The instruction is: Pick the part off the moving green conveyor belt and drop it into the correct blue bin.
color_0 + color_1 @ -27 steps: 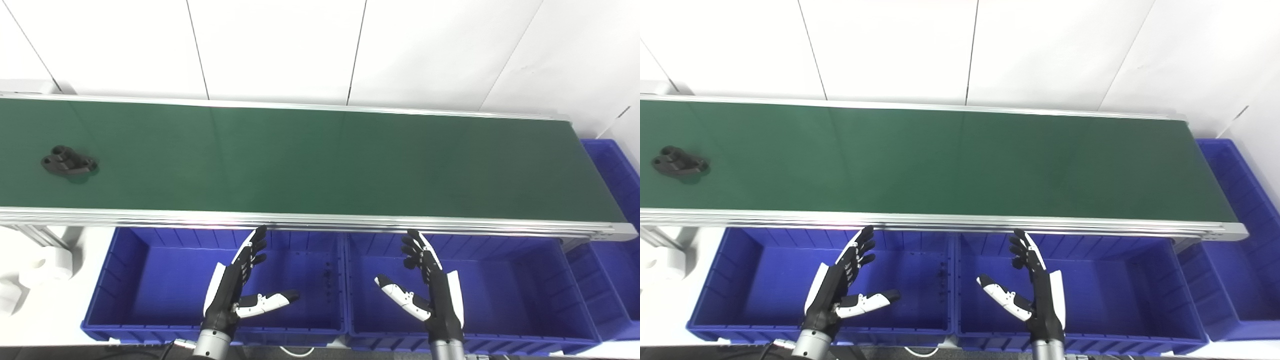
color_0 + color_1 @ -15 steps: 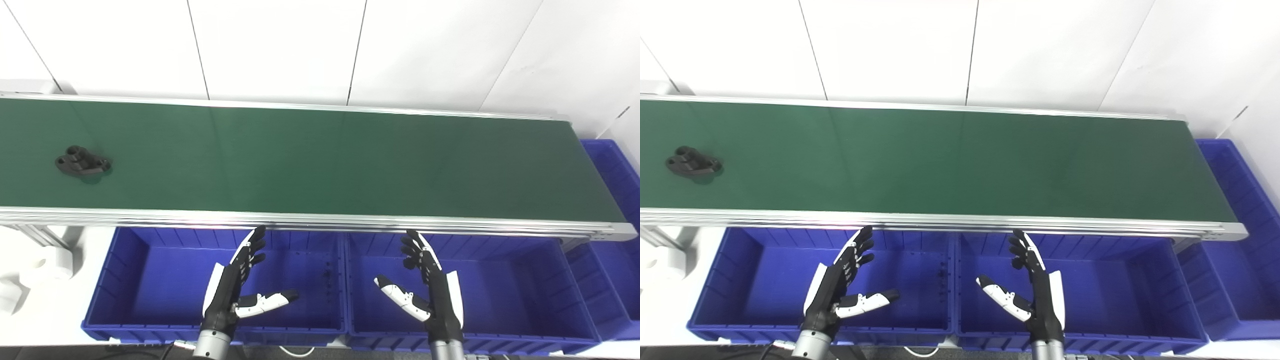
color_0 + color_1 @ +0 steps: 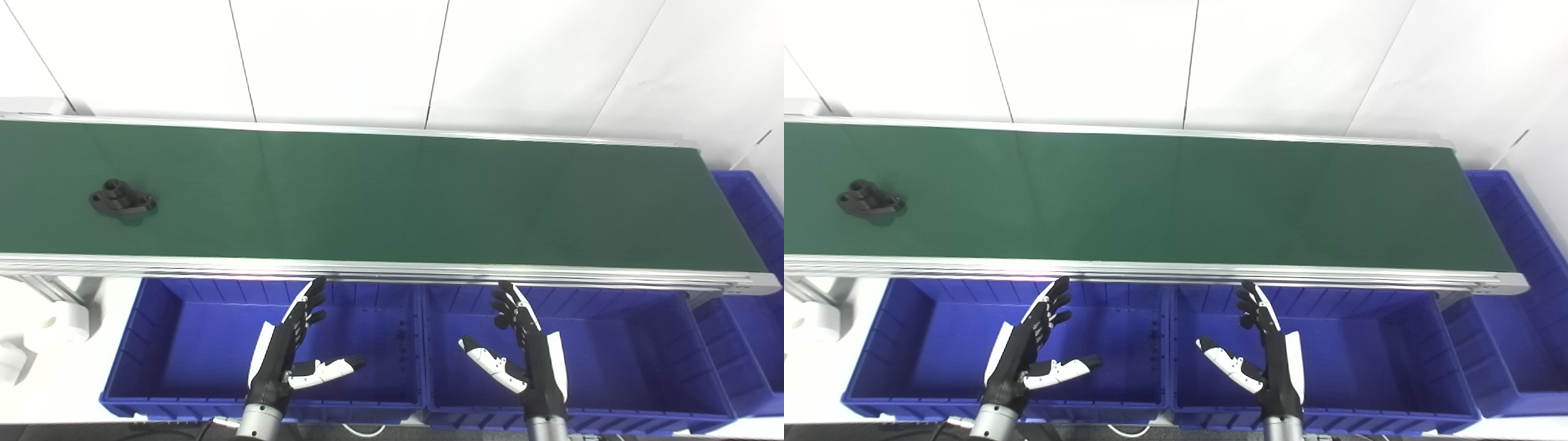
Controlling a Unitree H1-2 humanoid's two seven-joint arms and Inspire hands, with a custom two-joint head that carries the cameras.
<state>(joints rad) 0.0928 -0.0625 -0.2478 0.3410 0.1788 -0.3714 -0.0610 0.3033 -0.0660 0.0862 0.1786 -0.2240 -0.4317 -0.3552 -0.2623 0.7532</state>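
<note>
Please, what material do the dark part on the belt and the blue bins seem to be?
Part: probably matte black plastic or coated metal; dull, with holes through it. Blue bins: likely moulded plastic; uniform colour, ribbed walls, slight sheen.

A dark part [image 3: 122, 200] lies on my green conveyor belt [image 3: 392, 196], over at its nine o'clock end.

The robot's left hand [image 3: 288, 355] is a slim black mechanical hand with segmented black fingers [image 3: 309, 300], a glossy white shell along its back and a thumb [image 3: 327, 367] that is white with a black tip. The right hand [image 3: 530, 355] is built the same way, black with a white back plate and a white thumb [image 3: 490, 362]. Each hand sits on a short grey metal wrist cuff [image 3: 252, 422].
</note>
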